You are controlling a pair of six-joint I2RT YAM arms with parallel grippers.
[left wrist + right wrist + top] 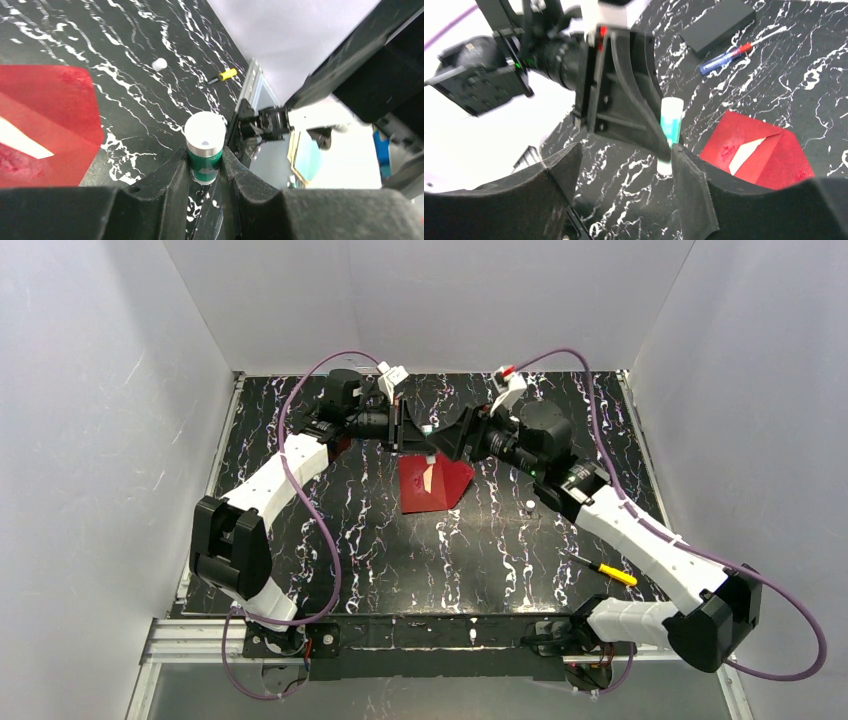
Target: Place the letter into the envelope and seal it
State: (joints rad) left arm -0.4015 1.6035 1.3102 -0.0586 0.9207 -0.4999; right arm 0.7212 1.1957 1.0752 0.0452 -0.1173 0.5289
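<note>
Left gripper [205, 156]: narrow, clamped on the glue stick [203, 142].
Right gripper [624, 150]: jaws wide, holding nothing. The stick's end is just beside one finger; contact unclear.
Envelope [432, 488]: lies on the table [400, 560], near both grippers.
Letter [744, 155]: a white sliver shows inside the envelope.
Done: the letter appears to be inserted.
Left: gluing and closing the flap, which looks unsealed.
</note>
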